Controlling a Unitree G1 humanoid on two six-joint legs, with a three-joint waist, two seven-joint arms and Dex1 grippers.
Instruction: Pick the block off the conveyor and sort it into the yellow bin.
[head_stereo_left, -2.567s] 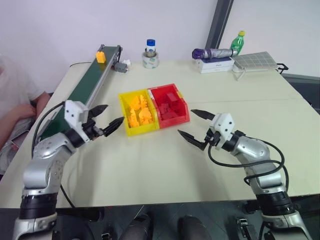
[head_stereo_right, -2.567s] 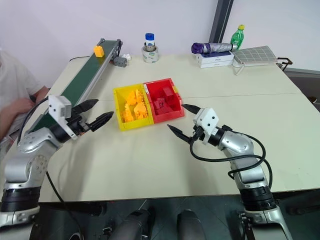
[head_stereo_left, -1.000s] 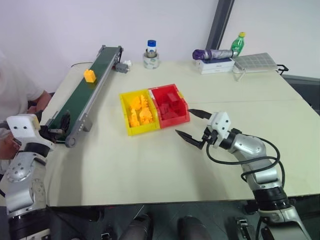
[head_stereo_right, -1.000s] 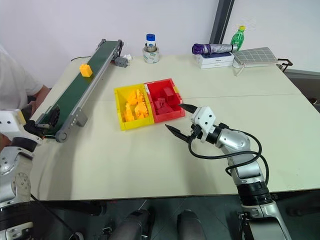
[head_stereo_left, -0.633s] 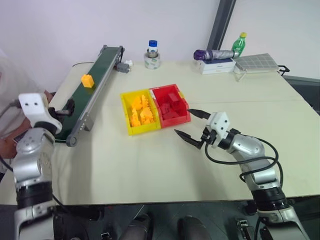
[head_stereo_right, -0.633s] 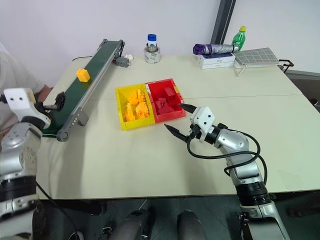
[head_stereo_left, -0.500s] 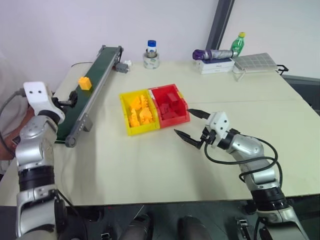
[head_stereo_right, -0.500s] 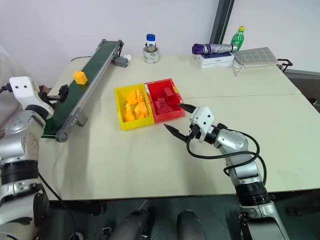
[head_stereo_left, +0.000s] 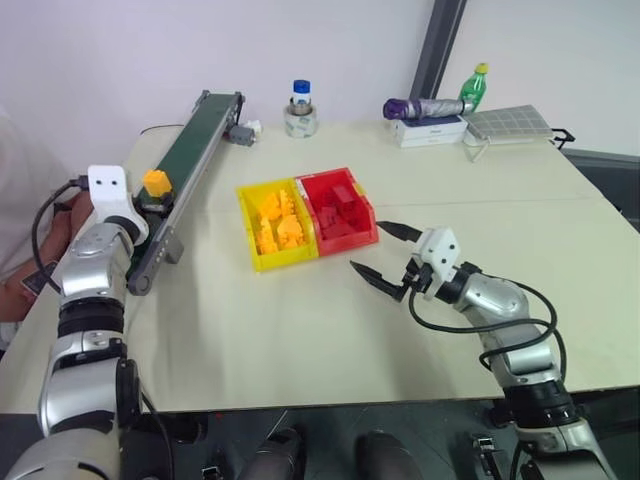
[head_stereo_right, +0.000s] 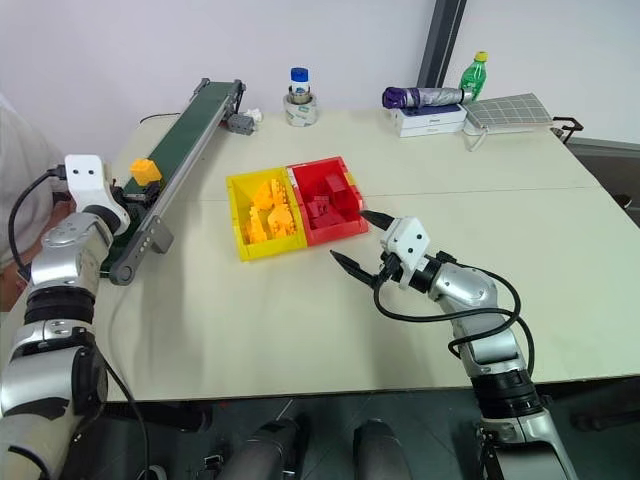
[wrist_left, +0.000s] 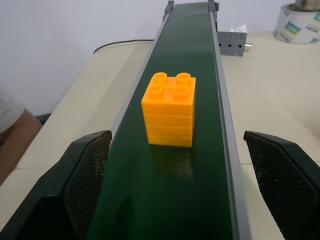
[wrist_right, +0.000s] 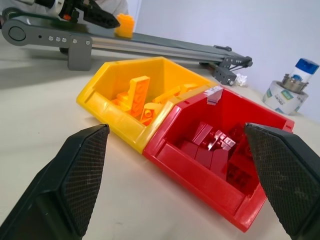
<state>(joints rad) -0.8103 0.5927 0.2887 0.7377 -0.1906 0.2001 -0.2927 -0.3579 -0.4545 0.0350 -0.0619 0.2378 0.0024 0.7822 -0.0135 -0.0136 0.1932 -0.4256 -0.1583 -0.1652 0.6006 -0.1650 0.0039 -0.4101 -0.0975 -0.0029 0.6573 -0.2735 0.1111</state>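
Block (wrist_left: 169, 109) sat upright on the conveyor (wrist_left: 186, 45) just ahead of my left gripper (wrist_left: 180, 200), centred between my spread fingers and untouched. Belt ran bare beyond it to the far end, grey rails close on either side. My right gripper (head_stereo_left: 379, 256) hung with its fingers apart over bare table (head_stereo_left: 300, 330), just before the red bin (head_stereo_left: 340, 210); the yellow bin (head_stereo_left: 270, 225) stood touching it.

glossy plastic block (wrist_left: 169, 109); matt belt on conveyor (wrist_left: 187, 45); textured hand pads (wrist_left: 88, 175).
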